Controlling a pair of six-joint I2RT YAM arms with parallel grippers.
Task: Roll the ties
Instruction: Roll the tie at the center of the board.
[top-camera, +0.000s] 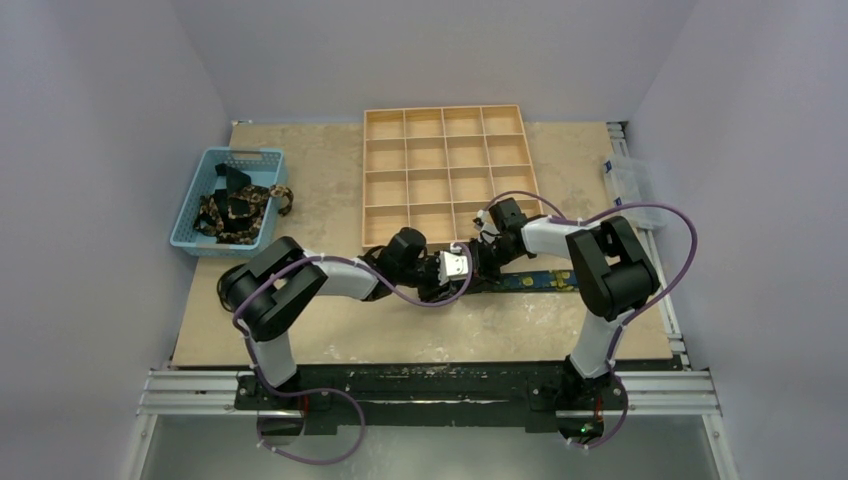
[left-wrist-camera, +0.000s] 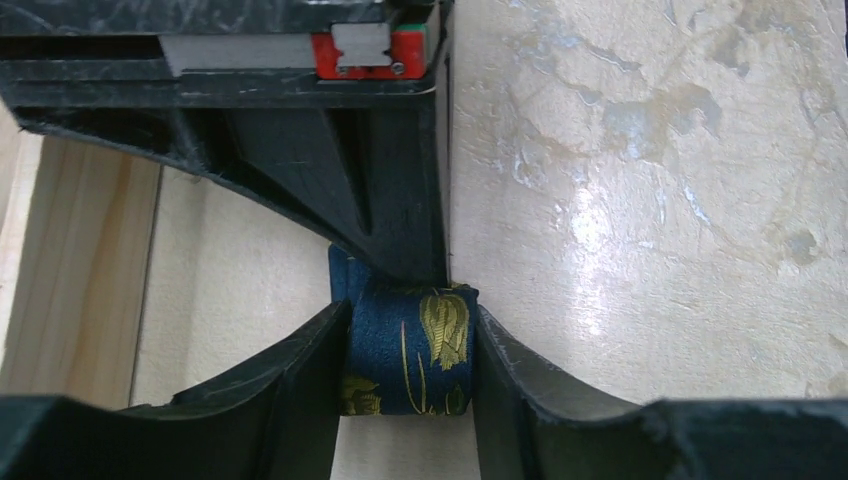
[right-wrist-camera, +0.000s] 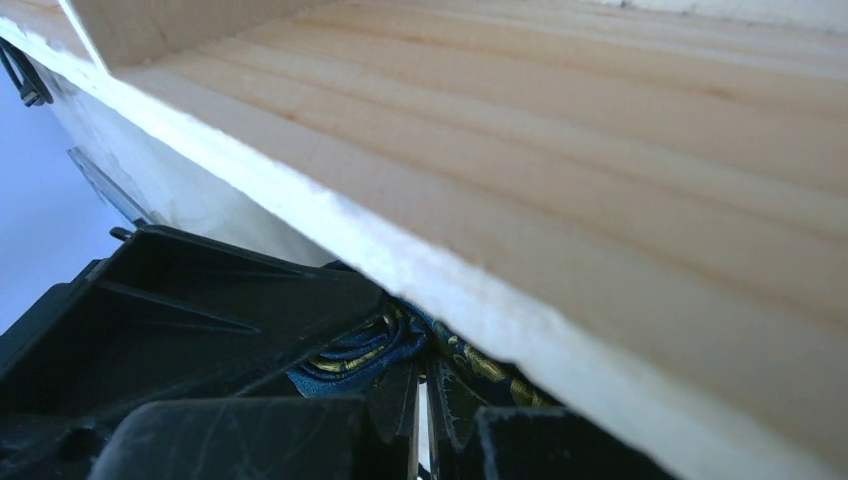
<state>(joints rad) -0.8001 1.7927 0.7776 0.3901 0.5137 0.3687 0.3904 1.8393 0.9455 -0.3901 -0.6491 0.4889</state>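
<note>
Blue basket (top-camera: 245, 153) at 10 o'clock, more ties (top-camera: 235, 208) heaped inside. Left gripper (left-wrist-camera: 410, 312) pinching rolled end of tie (left-wrist-camera: 420, 350) from both sides, mid-table, just 6 o'clock of tray (top-camera: 443, 109). Right gripper (right-wrist-camera: 420, 375) pressed together, fabric seemingly nipped at tips. Flat tail toward 3 o'clock. Squeeze lightly, turn core evenly, feed tail straight to avoid telescoping. Glossy marbled table (top-camera: 330, 330), likely slippery. Plain pale walls.

The left arm (top-camera: 330, 272) and right arm (top-camera: 545, 236) meet just before the near edge of the wooden compartment tray (top-camera: 364, 180), over one end of a dark patterned necktie (top-camera: 535, 281) stretched rightward on the tabletop (top-camera: 400, 330). At the left, a blue basket (top-camera: 190, 215) holds more ties (top-camera: 235, 212).
</note>
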